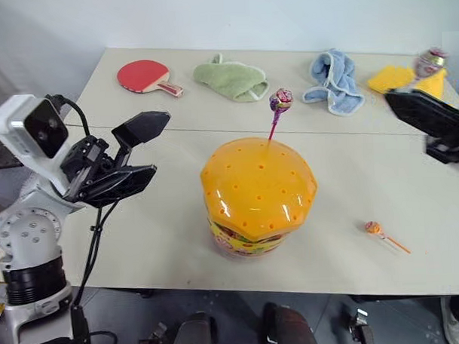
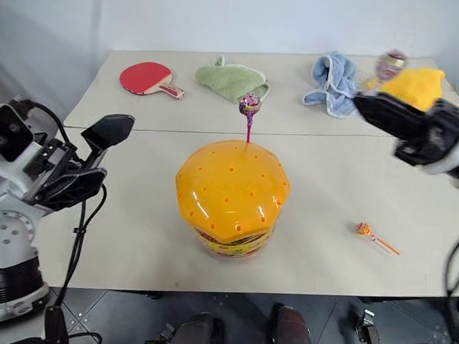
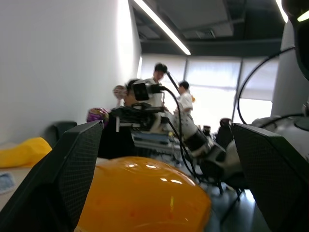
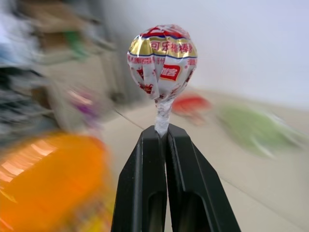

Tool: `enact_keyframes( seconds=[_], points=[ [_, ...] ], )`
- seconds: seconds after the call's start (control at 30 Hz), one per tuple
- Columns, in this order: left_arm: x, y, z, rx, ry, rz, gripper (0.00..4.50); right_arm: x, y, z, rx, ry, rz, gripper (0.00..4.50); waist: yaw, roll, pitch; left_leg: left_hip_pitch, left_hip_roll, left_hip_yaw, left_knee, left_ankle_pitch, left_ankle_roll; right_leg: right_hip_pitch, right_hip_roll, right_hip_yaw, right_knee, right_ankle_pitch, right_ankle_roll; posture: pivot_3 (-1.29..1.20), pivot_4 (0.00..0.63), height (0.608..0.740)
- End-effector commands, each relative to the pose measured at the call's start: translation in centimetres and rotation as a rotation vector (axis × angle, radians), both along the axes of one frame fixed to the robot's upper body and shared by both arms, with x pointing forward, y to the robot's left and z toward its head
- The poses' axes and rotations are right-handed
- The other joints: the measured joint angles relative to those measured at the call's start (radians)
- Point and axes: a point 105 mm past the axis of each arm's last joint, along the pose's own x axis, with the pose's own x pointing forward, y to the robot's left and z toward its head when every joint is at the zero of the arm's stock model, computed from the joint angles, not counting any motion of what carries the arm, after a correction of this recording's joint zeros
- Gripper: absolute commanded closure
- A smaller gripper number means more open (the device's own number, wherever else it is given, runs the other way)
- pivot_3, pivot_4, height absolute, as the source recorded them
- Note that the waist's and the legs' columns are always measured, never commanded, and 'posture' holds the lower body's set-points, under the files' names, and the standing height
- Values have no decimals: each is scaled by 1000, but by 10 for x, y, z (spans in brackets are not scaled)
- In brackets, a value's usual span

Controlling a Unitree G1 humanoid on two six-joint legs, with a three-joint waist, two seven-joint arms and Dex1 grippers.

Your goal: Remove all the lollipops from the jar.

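Clamped between the two black fingers of our right tool (image 4: 161,135) we see the wrapped neck of a round lollipop in a red, white and gold foil wrapper (image 4: 161,60); the fingers press flat together on it, and the candy head stands clear above their tips. From the head camera that right tool hangs above the worktop's right side, well apart from the jar, with the held lollipop lifted over the far right edge near a yellow cloth (image 1: 396,77).

Our left tool (image 1: 142,149) hovers at the left of the scene, its two black fingers spread apart with nothing between them, pointing toward the jar but not touching it.

Between the two tools sits the large hamburger-shaped plastic jar with a glossy orange dome dotted with small holes and a colourful printed base (image 1: 258,194), upright near the middle of the pale worktop (image 1: 141,243). A lollipop with a purple wrapper on a purple stick (image 1: 279,102) stands up out of a hole at the far side of the dome. A small lollipop on an orange stick (image 1: 376,229) lies flat on the worktop to the jar's right, apart from it.

Along the far edge lie a red table-tennis paddle (image 1: 143,75), a green cloth (image 1: 230,80) and a blue cloth (image 1: 333,79).
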Motion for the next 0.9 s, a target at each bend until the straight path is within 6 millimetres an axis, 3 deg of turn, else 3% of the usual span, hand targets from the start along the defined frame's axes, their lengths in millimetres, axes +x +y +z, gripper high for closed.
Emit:
enact_keyframes(
  seconds=[0.03, 0.13, 0.3, 0.43, 0.53, 0.63, 0.7, 0.77, 0.9],
  points=[
    [-7, 5, -3, 104, -24, -29, 0, 4, -55, -63, -295, 286, -276, 4448, -2, 1, 0, 0, 0, 1, 0, 0, 0, 0, 0, 0, 0, 0, 0, 0, 150, 740],
    [-5, 5, -3, 123, -43, -33, 0, 1, -87, -101, -431, 419, -412, 4448, -4, 1, -1, 2, 1, 5, 1, 0, 0, 0, 0, 3, 0, 0, 0, 0, 150, 740],
    [-4, 0, -2, 93, -52, -36, 0, -5, -96, -140, -537, 498, -408, 4448, -13, 2, 0, 6, 1, 14, 0, 0, 1, -2, 2, 14, 0, 0, -1, 0, 150, 740],
    [-3, 0, -3, 79, -50, -26, 0, -20, -91, -153, -546, 536, -302, 3469, -9, 2, 0, 5, 2, 14, -1, 0, 0, -3, 3, 14, 0, 0, -1, 0, 150, 740],
    [-2, 1, -1, 56, -48, -10, 0, -16, -75, -122, -471, 326, -189, 2435, -4, 2, 0, 5, 2, 14, 0, 0, 0, -3, 3, 14, -1, 0, 0, 0, 150, 740],
    [4, 6, 1, 2, -30, 33, 0, -21, -37, -71, -303, -5, 49, 1396, -4, 2, 0, 5, 2, 14, 1, 0, 0, -3, 3, 15, -1, 0, 0, 0, 150, 740],
    [14, 13, 5, -81, -5, 111, 0, -14, -18, -41, -188, -107, 92, 1396, -9, 2, 0, 6, 2, 15, 1, 0, 0, -3, 3, 17, 0, 0, 0, 0, 150, 740],
    [25, 19, 1, -129, 17, 200, 0, -9, 20, -13, -99, -189, 204, 1396, -13, 2, 0, 7, 3, 14, 0, 0, 0, -3, 4, 18, 1, 0, 0, 0, 150, 740],
    [35, 18, -13, -151, 69, 257, 0, 4, 84, 16, 27, -255, 380, 1396, -17, 1, 0, 6, 3, 13, 0, 0, -1, -3, 4, 16, 2, 0, -1, 0, 150, 740]
  ],
)
